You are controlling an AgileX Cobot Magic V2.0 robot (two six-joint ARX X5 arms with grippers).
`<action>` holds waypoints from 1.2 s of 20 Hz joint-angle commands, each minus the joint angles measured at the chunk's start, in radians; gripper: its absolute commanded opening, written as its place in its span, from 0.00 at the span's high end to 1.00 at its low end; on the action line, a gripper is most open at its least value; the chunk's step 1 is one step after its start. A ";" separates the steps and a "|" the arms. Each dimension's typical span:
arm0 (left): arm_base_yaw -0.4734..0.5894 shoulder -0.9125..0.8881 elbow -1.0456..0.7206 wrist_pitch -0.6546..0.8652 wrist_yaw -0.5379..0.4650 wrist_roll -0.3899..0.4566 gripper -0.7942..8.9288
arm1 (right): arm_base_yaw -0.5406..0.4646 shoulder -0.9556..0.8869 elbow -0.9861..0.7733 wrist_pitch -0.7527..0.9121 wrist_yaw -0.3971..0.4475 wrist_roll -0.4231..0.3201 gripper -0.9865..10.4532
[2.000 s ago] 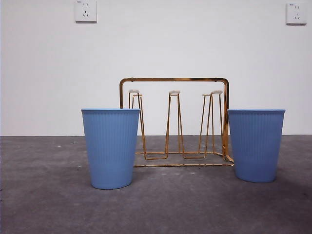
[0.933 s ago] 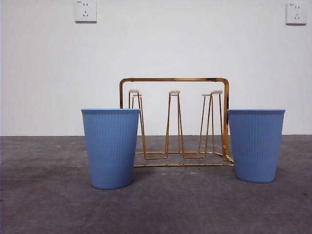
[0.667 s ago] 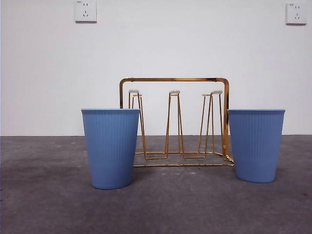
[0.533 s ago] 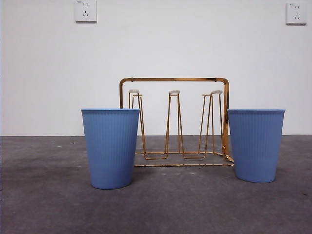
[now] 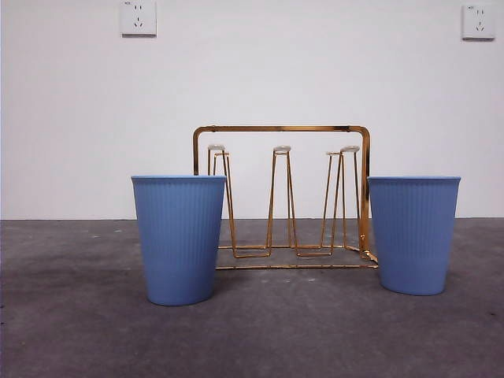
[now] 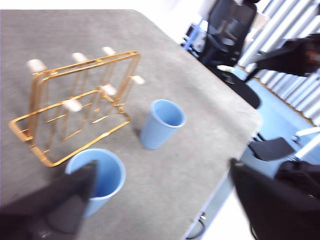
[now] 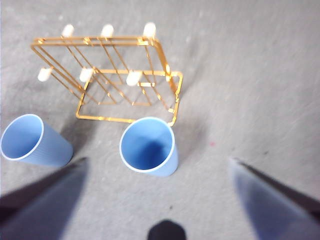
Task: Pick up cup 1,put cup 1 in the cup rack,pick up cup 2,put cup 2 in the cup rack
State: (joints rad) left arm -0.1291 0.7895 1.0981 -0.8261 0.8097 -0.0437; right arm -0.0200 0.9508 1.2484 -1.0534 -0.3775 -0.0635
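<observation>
The grey, rough-textured table [image 5: 71, 315] is carrying everything, with a plain white wall [image 5: 315, 71] standing behind it and two white wall sockets [image 5: 138, 17] sitting high on that wall; no writing on them is readable. The gold metal wire cup rack [image 5: 281, 197], with its rectangular base, arched frame and white-tipped pegs, is standing in the middle, farther back. The left ribbed blue plastic cup [image 5: 179, 239] is standing upright, near and just left of the rack. The right ribbed blue plastic cup [image 5: 413, 234] is standing upright just right of it.

The left gripper [image 6: 160, 200] is hovering high above the cups, jaws spread wide, gripping nothing. The right gripper [image 7: 160, 200] is likewise hanging wide apart above the right cup, empty.
</observation>
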 commanded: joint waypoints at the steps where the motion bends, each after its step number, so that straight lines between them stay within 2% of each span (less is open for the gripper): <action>1: -0.029 0.023 0.026 0.008 0.061 0.010 0.18 | 0.015 0.075 0.001 0.008 -0.029 0.035 0.42; 4: -0.068 0.046 0.037 0.061 0.132 -0.028 0.18 | 0.074 0.187 0.007 0.012 0.004 0.035 0.42; 9: -0.147 0.085 0.037 0.188 0.228 -0.120 0.18 | 0.174 0.417 0.013 0.037 0.142 0.034 0.42; 13: -0.191 0.104 0.037 0.251 0.245 -0.166 0.18 | 0.211 0.510 0.013 0.075 0.194 0.034 0.43; 16: -0.223 0.116 0.037 0.291 0.245 -0.195 0.18 | 0.230 0.564 0.013 0.094 0.208 0.035 0.48; 22: -0.275 0.135 0.037 0.361 0.233 -0.240 0.18 | 0.248 0.639 0.013 0.126 0.238 0.045 0.49; 24: -0.291 0.141 0.037 0.406 0.225 -0.267 0.18 | 0.252 0.661 0.013 0.133 0.248 0.046 0.56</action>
State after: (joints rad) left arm -0.4141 0.9283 1.1316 -0.4435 1.0344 -0.2813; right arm 0.2291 1.5970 1.2587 -0.9272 -0.1337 -0.0288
